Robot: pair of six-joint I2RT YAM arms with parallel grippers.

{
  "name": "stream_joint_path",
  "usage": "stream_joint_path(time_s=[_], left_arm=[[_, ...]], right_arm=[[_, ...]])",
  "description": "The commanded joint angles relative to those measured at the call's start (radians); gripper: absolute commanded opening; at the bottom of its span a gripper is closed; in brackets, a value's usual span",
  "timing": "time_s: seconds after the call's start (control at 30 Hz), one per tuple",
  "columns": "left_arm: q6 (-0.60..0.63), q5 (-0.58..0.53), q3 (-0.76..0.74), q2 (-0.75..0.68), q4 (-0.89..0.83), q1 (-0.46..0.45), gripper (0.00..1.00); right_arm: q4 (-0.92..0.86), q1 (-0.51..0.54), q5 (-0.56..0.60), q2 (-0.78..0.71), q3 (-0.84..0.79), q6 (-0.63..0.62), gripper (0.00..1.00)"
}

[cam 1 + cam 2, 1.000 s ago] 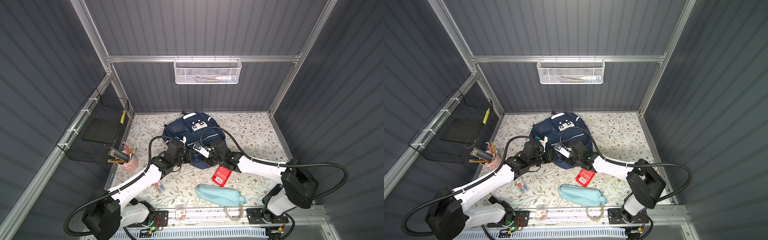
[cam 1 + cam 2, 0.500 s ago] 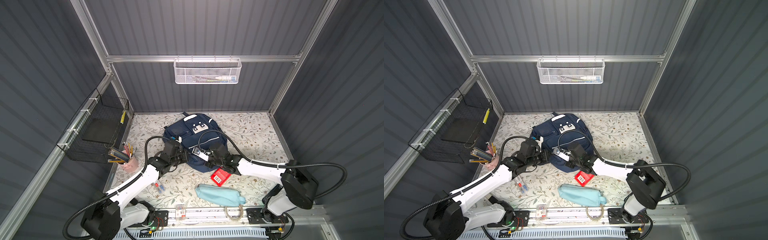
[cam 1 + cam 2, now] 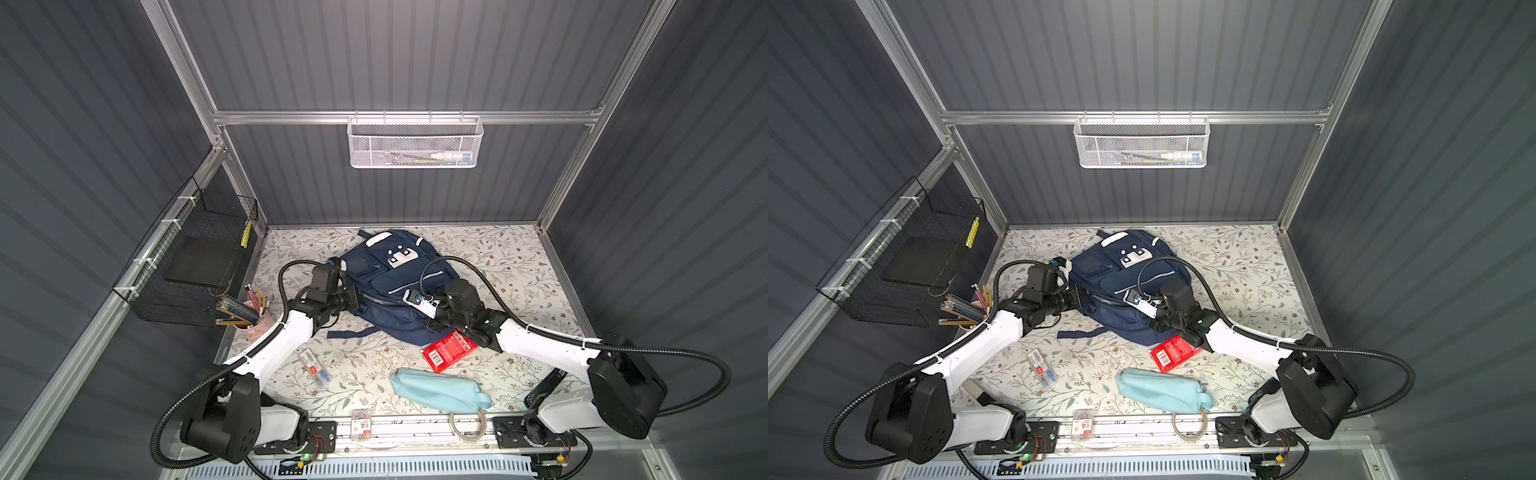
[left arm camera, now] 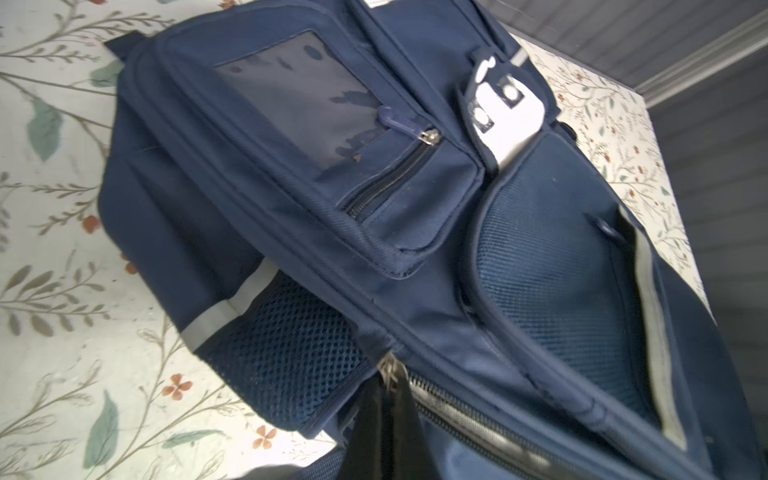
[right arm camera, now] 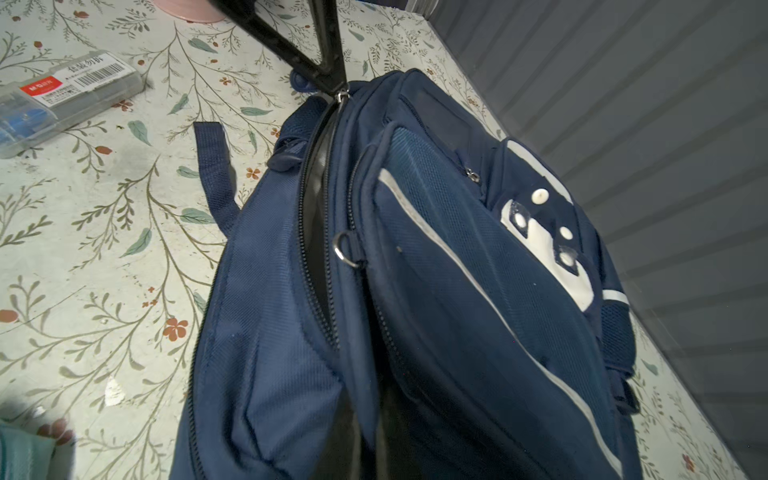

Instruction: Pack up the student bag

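Note:
The student bag (image 3: 390,282) (image 3: 1121,286), a navy-blue backpack with a white buttoned patch, lies flat at the middle of the floral mat in both top views. My left gripper (image 3: 355,300) (image 4: 390,386) is at the bag's left side, shut on the metal zip pull (image 4: 388,370) of the main zip. From the right wrist view its black fingers (image 5: 328,62) pinch that pull (image 5: 343,96). The main zip (image 5: 316,232) gapes as a dark slit. My right gripper (image 3: 431,323) (image 5: 365,440) is shut on the bag's fabric edge beside the zip at the near right.
A red packet (image 3: 449,350) lies by the right arm, and a light-blue pouch (image 3: 440,390) is nearer the front. A clear lead box (image 3: 314,368) and a pink pencil cup (image 3: 253,318) sit left. A black wire basket (image 3: 195,257) and a white mesh basket (image 3: 413,143) hang on the walls.
My right gripper has gone from open to shut on the bag's edge. My left gripper has drawn the zip pull a little leftward and back.

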Motion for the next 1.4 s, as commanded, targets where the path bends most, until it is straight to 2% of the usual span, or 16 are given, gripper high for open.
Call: stream_joint_path(time_s=[0.0, 0.13, 0.2, 0.33, 0.37, 0.5, 0.57, 0.63, 0.7, 0.73, 0.87, 0.93, 1.03, 1.17, 1.3, 1.37], left_arm=[[-0.007, -0.164, -0.038, -0.039, 0.012, 0.096, 0.00], [-0.104, -0.029, -0.120, -0.132, 0.047, 0.081, 0.00], [-0.158, 0.035, -0.153, -0.158, 0.074, 0.055, 0.00], [-0.191, -0.025, -0.190, -0.182, 0.069, -0.047, 0.01], [-0.197, -0.024, -0.201, -0.181, 0.079, -0.048, 0.05], [-0.174, -0.039, -0.197, -0.161, 0.075, -0.047, 0.44], [-0.144, -0.047, -0.169, -0.164, 0.043, -0.051, 0.57], [-0.106, -0.058, -0.140, -0.187, 0.005, -0.060, 0.73], [-0.058, -0.051, -0.105, -0.203, -0.050, -0.076, 0.95], [-0.028, -0.020, -0.085, -0.202, -0.075, -0.084, 1.00], [0.067, 0.071, -0.052, -0.181, -0.116, -0.131, 1.00], [0.127, 0.023, -0.035, -0.160, -0.138, -0.175, 1.00], [0.176, -0.099, 0.010, -0.137, -0.199, -0.234, 1.00], [0.175, -0.037, 0.002, -0.163, -0.166, -0.240, 0.99], [0.175, -0.084, -0.021, -0.165, -0.168, -0.240, 0.99], [0.172, -0.088, -0.024, -0.144, -0.168, -0.240, 1.00]], right_arm=[[-0.025, -0.054, 0.058, -0.010, -0.001, 0.025, 0.00], [-0.041, -0.054, 0.085, 0.095, 0.077, 0.018, 0.00], [-0.032, -0.055, 0.073, 0.117, 0.091, 0.028, 0.09], [-0.010, -0.055, 0.050, 0.119, 0.084, 0.075, 0.28], [-0.016, -0.055, 0.053, 0.113, 0.081, 0.085, 0.34], [-0.085, -0.052, 0.085, 0.025, 0.051, 0.172, 0.51], [-0.138, -0.050, 0.121, -0.042, 0.034, 0.245, 0.58], [-0.224, -0.050, 0.165, -0.118, 0.022, 0.375, 0.65], [-0.344, -0.054, 0.179, -0.173, 0.024, 0.516, 0.70], [-0.420, -0.058, 0.154, -0.193, 0.029, 0.566, 0.72], [-0.654, -0.043, 0.059, -0.216, 0.019, 0.641, 0.76], [-0.669, 0.055, 0.122, -0.213, 0.006, 0.638, 0.75], [-0.670, 0.147, 0.085, -0.181, 0.017, 0.660, 0.72], [-0.709, 0.207, 0.068, -0.144, 0.037, 0.689, 0.69], [-0.668, 0.275, -0.033, -0.174, -0.010, 0.694, 0.69], [-0.638, 0.316, -0.029, -0.178, -0.038, 0.683, 0.70]])
